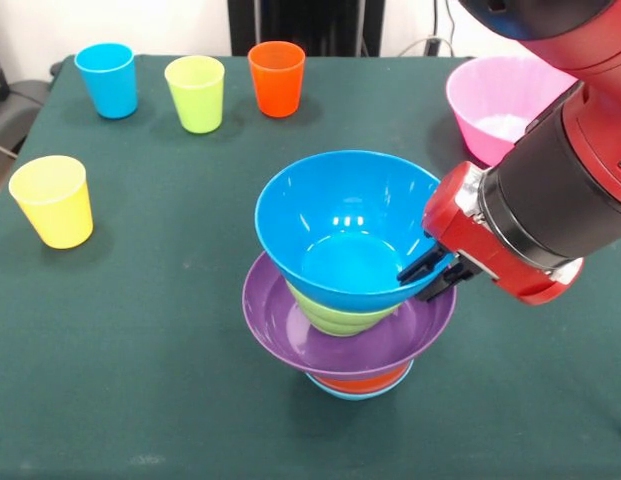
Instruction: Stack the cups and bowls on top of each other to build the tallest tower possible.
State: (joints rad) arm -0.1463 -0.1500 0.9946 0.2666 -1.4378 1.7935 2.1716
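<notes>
Front view shows the tower (345, 300) in the middle of the table (140, 350). It is made of five bowls, one inside the next. A light-blue bowl (358, 393) is seen at the very bottom, with an orange bowl (362, 381) in it. A wide purple bowl (345, 335) is set on those, then a green bowl (340, 312), and a deep blue bowl (345, 225) is on top, leaning a little.

The gripper (430, 272) is seen at the right side of the deep blue bowl. Its black fingers (422, 266) look closed over the bowl's rim, so the bowl seems to be pinched.

One bowl is left out: the pink bowl (500, 100), well apart at the far right. Four cups are left out too. The blue cup (106, 80), the lime green cup (195, 93) and the orange cup (276, 78) are lined up at the far side. The yellow cup (52, 200) is alone at the left.

So about half of the job looks done. Five things still need to be stacked.
</notes>
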